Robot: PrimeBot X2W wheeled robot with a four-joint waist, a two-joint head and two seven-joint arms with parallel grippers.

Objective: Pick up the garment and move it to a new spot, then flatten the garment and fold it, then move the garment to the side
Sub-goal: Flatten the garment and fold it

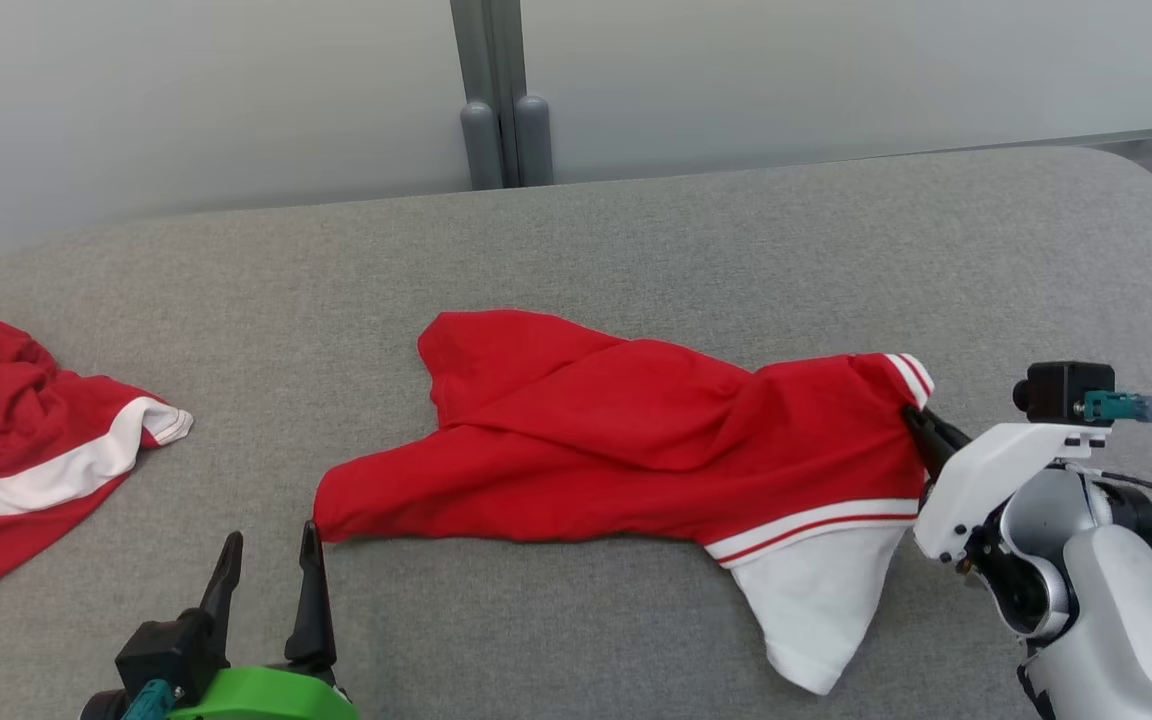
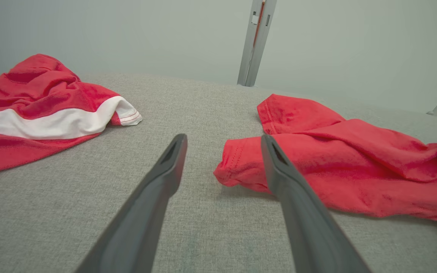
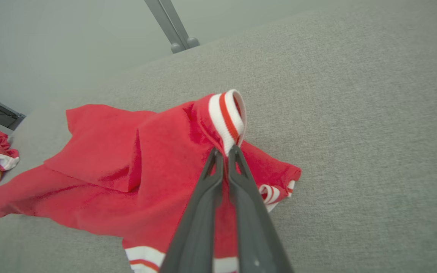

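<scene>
On the grey bench (image 1: 636,230), head view: the garment (image 1: 636,440), red with a white panel and red-and-white striped trim, is lying crumpled lengthwise across the middle, running toward the right edge. The right gripper (image 1: 921,425) is reaching in from the right edge and meeting the garment's striped end. The left gripper (image 1: 272,535) is standing open near the front edge, one fingertip just beside the garment's left end. A second red garment (image 1: 16,420) with a white stripe is lying bunched at the left edge, well apart from the first.

Left wrist view: the left gripper (image 2: 223,138) is holding its fingers wide apart and empty over the bench (image 2: 188,102). The garment (image 2: 355,163) is lying with its hemmed end just past the fingertips, one finger crossing in front of it; contact cannot be told. The second red garment (image 2: 32,102) is lying off toward the left edge.

Right wrist view: the right gripper (image 3: 224,151) is closed, pinching the striped band (image 3: 226,113) of the garment (image 3: 127,151). The band is standing up in a loop past the fingertips, while the rest of the cloth is spreading over the bench (image 3: 355,113).
</scene>
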